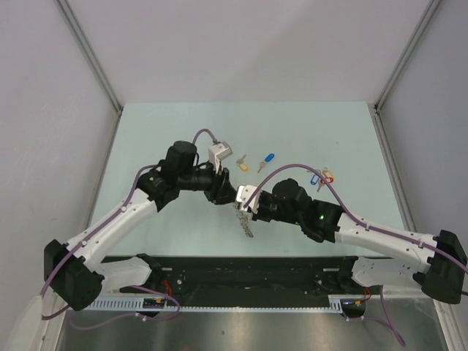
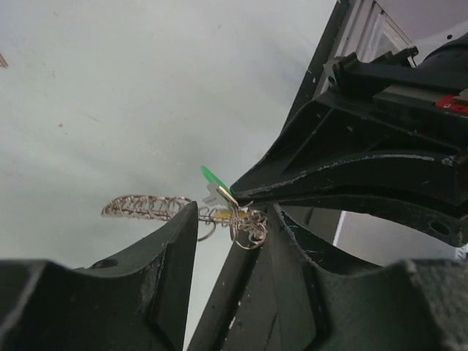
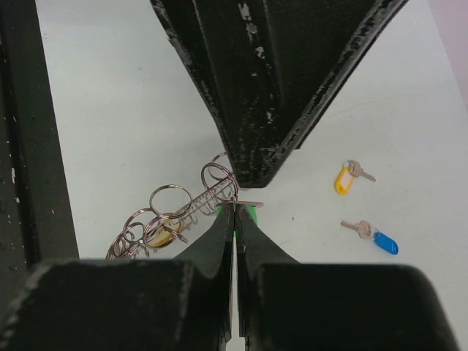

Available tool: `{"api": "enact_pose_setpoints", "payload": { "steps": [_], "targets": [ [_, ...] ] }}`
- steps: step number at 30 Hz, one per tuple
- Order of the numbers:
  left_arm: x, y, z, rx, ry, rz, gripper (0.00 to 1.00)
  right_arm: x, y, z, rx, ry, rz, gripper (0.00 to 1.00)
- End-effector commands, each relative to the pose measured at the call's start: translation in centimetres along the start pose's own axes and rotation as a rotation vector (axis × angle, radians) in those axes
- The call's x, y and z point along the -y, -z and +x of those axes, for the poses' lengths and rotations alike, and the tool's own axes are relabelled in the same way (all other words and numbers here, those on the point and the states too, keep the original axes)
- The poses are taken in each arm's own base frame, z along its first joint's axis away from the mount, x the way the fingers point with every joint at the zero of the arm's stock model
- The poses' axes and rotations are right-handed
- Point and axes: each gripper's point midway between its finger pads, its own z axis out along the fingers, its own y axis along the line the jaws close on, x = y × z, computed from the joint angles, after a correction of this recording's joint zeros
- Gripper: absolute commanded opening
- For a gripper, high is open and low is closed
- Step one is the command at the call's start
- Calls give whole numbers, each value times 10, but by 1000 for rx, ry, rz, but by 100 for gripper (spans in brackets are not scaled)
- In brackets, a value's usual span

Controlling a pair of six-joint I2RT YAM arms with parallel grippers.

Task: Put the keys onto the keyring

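**A:** Keyring (image 3: 175,212) first. Where is it?

**B:** Off the table (image 1: 183,124), hanging between the two grippers just in front of the arms. Its fringe of little silver loops droops below the right gripper (image 3: 234,210).

**A:** What has that gripper got?

**B:** Its jaws are pressed fully together on the green-tagged key (image 2: 213,178), right where that key meets the ring. I cannot tell whether the wire is pinched as well.

**A:** And the left gripper (image 2: 232,216)?

**B:** About half open, holding nothing. Its fingers straddle the ring. One tip is against the coil or just beside it, too close to call.

**A:** So how should the threading go?

**B:** As I judge it, the right should grip firm and level so the key does not twist. The left should close on the wire beside the key, not on the loops, to steady the ring. Small, slow moves are best, because the ring looks springy and could flick loose.

**A:** The other keys?

**B:** A yellow-tagged key (image 3: 342,179) and a blue-tagged key (image 3: 382,241) lie on the table, well apart from the ring.
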Motion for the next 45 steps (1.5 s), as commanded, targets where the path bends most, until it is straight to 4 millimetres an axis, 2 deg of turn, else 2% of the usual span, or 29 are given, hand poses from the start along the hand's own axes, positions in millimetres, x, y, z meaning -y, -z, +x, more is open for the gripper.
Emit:
{"api": "enact_pose_setpoints", "payload": {
  "steps": [1, 12, 14, 20, 22, 23, 24, 28, 32, 33, 34, 36, 37, 38, 40, 41, 42, 43, 44, 45],
  "targets": [
    [14, 6, -1, -38, -35, 70, 47, 12, 2, -28, 64, 19, 38, 0],
    [14, -7, 19, -143, -22, 88, 38, 10, 0, -28, 62, 22, 36, 0],
    [14, -9, 22, -159, -26, 90, 33, 10, 0, -28, 62, 22, 34, 0],
    [15, -14, 27, -188, -28, 104, 26, 9, 0, -27, 55, 18, 32, 0],
    [15, -14, 30, -201, -29, 104, 15, 9, 0, -25, 48, 17, 36, 0],
    [16, -14, 30, -200, -32, 106, 5, 9, 0, -25, 47, 17, 37, 0],
    [15, -13, 30, -197, -37, 100, 0, 9, 1, -24, 44, 16, 39, 0],
    [13, -6, 19, -139, -60, 58, 0, 12, 4, -17, 14, -8, 56, 0],
    [1, 9, -4, 6, -52, 17, 1, 14, 9, -7, -11, -36, 88, 0],
    [1, 12, -10, 39, -55, 11, 0, 13, 9, -3, -11, -42, 88, 0],
    [5, 19, -24, 110, -74, 10, 0, 12, 11, -4, 0, -49, 91, 0],
    [4, 22, -26, 158, -69, 5, 0, 10, 9, -5, 21, -73, 91, 0],
    [10, 27, -39, 222, -85, 12, 0, 8, 9, 0, 18, -85, 90, 0],
    [6, 26, -35, 233, -76, 2, 0, 8, 7, -2, 35, -104, 94, 0],
    [9, 31, -41, 281, -82, 2, 0, 4, 5, 0, 46, -127, 87, 0],
    [2, 30, -39, 287, -72, -33, 0, 0, 2, -2, 62, -138, 64, 4],
    [-2, 30, -38, 288, -65, -57, 0, 0, 2, -2, 61, -158, 67, 13],
    [-10, 32, -34, 275, -54, -99, 0, 3, 2, -1, 56, -170, 82, 31],
    [-25, 36, -35, 289, -44, -188, 0, 12, 3, -8, 84, -182, 126, 38],
    [-34, 40, -34, 289, -39, -242, 0, 22, 5, -6, 77, -209, 180, 43]
  ]
}}
